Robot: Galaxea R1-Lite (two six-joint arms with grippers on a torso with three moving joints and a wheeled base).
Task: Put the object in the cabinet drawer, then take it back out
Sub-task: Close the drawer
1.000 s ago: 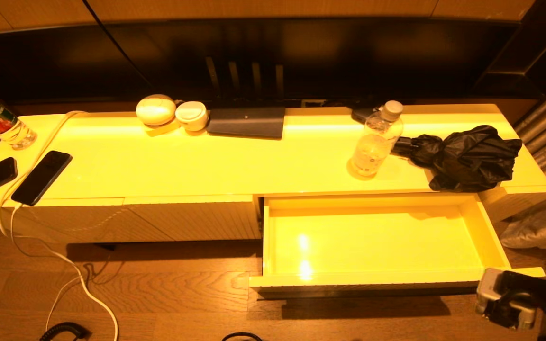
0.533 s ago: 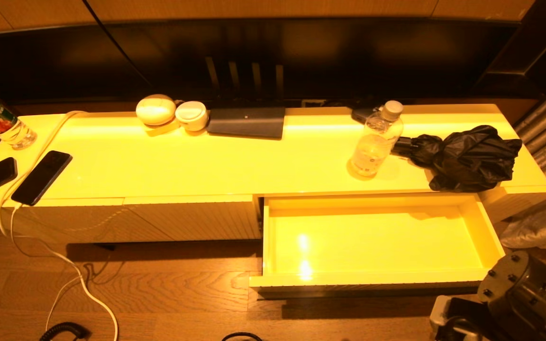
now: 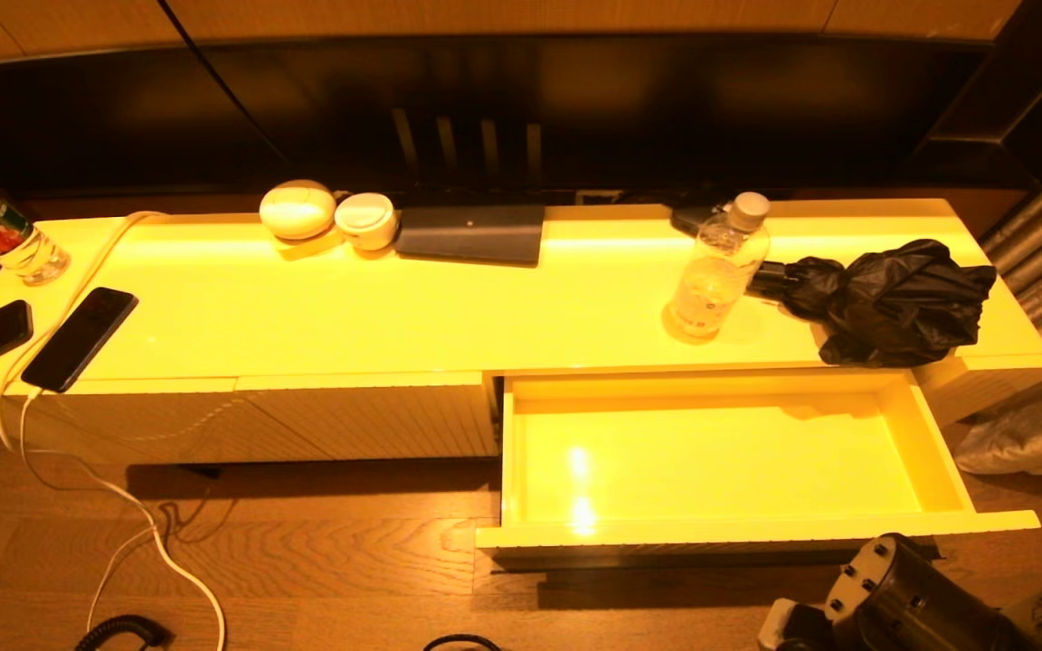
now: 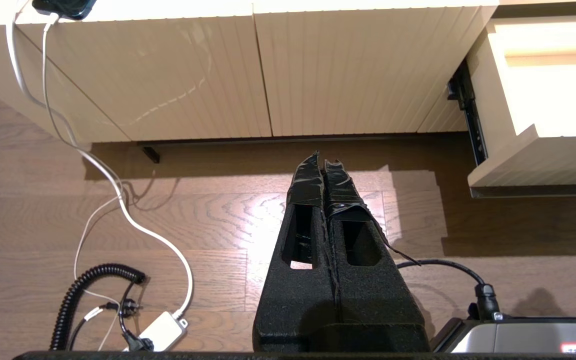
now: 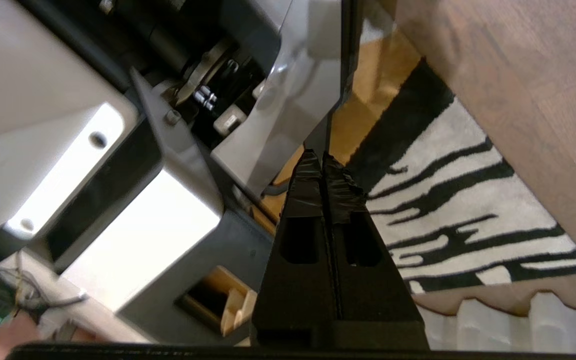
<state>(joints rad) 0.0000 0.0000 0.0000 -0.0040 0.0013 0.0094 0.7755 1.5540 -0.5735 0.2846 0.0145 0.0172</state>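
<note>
Above the wooden floor (image 3: 304,551), we find the cabinet drawer (image 3: 720,529) pulled out, nothing inside; left gripper (image 4: 324,165) and right gripper (image 5: 323,162) fingers pressed together, both clear of it.

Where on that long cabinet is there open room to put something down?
The pulled-out cream cabinet drawer shows a bare glossy floor. The cabinet top is open between the black phone and the clear plastic bottle. It is crowded at the back edge and around the black folded umbrella.

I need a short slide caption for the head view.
Cabinet drawer pulled open and empty, right arm low beside its front corner.
</note>
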